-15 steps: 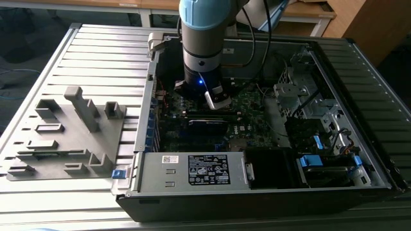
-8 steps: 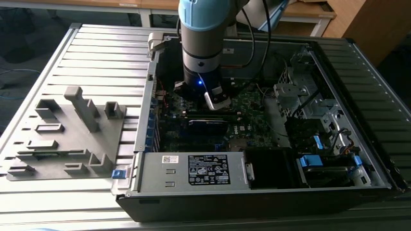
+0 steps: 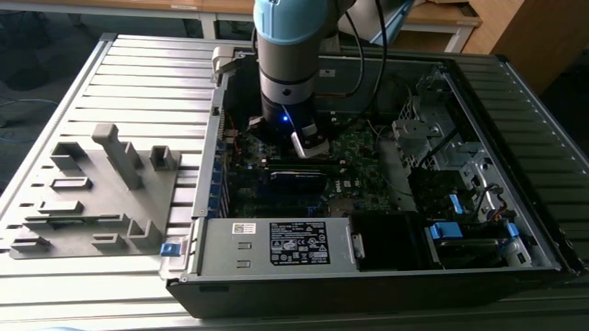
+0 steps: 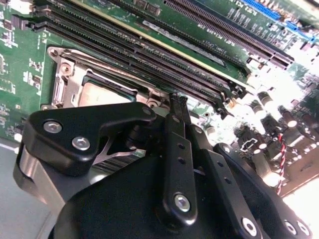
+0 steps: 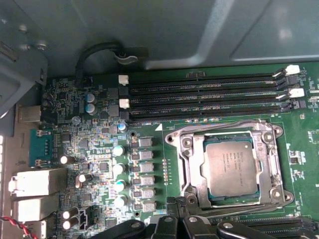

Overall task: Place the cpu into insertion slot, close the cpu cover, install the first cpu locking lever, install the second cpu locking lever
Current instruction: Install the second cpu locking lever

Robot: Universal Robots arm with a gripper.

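The cpu (image 5: 230,170), a flat square chip with a dull silver-grey top bearing faint print, lies seated in the socket on the green motherboard (image 5: 149,99). The cpu cover (image 5: 269,164), a thin shiny metal frame with a square opening, lies down around it, its rim framing the chip. Dark memory slots (image 5: 204,94) run just beside the socket. In the second wrist view the black end effector (image 4: 178,102) hovers near the socket's edge, fingertips pressed together and holding nothing. In the exterior view the arm (image 3: 287,69) reaches down into the open computer case (image 3: 368,276) on the slatted tabletop (image 3: 138,76).
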